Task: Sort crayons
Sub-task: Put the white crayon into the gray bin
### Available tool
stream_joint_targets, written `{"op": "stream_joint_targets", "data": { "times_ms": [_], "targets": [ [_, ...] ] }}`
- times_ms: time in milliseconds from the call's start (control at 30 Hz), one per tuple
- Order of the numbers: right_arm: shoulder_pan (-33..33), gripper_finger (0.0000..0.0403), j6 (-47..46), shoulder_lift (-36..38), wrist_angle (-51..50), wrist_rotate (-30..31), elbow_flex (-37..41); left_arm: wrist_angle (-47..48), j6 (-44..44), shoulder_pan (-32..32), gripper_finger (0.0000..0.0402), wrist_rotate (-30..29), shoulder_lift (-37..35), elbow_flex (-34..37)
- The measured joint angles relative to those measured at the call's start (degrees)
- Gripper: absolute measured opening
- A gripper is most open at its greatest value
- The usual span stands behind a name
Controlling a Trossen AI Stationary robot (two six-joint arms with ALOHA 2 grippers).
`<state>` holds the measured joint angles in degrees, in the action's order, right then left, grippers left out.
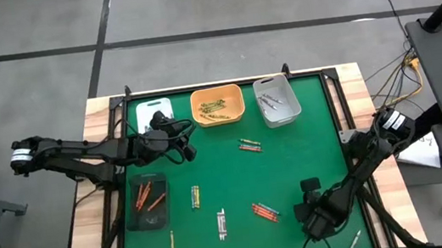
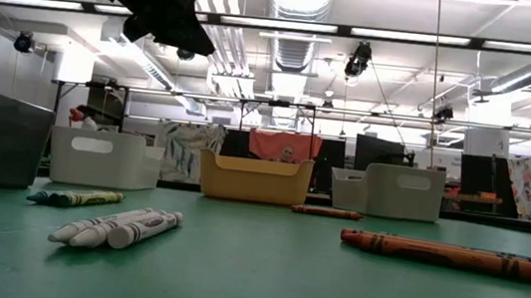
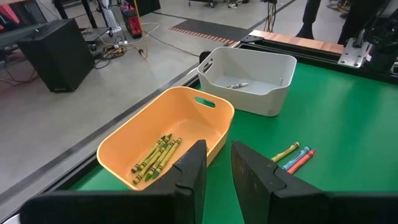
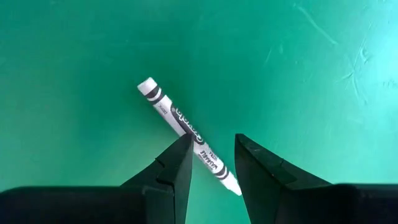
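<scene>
Crayons lie scattered on the green mat: three in the middle, a pair [image 1: 196, 197], white ones [image 1: 222, 224] [image 2: 116, 227] and red-orange ones [image 1: 265, 212] [image 2: 444, 252]. My right gripper [image 1: 315, 219] hangs open near the mat's near right corner, pointing down. Below it a white crayon [image 4: 186, 127] lies flat on the mat, its lower end showing between the fingers [image 4: 211, 168] without touching them. My left gripper [image 1: 180, 138] [image 3: 217, 171] hovers open and holds nothing, just in front of the orange tray [image 3: 168, 134], which contains yellow-olive crayons [image 3: 155, 157].
Along the far edge stand a small white tray [image 1: 154, 114], the orange tray [image 1: 217, 105] and a grey-white tray [image 1: 276, 99] with a few crayons. A dark tray [image 1: 146, 201] with red-orange crayons sits at the near left. One crayon [image 1: 171, 242] lies near the front edge.
</scene>
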<state>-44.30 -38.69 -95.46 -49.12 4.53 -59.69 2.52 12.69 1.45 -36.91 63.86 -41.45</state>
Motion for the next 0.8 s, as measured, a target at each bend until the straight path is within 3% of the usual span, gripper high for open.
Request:
{"op": "stream_joint_targets", "data": {
  "times_ms": [467,800],
  "targets": [
    [2.02,0.0109,3.29,0.42,3.94,-0.13,1.78,0.06,-0.24,0.00,0.0057,0.00,0.00,0.00],
    [2.57,0.0109,-5.64,4.31,-2.39,-2.77,-3.90,0.03,-0.24,0.00,0.0057,0.02,0.00,0.00]
  ]
}}
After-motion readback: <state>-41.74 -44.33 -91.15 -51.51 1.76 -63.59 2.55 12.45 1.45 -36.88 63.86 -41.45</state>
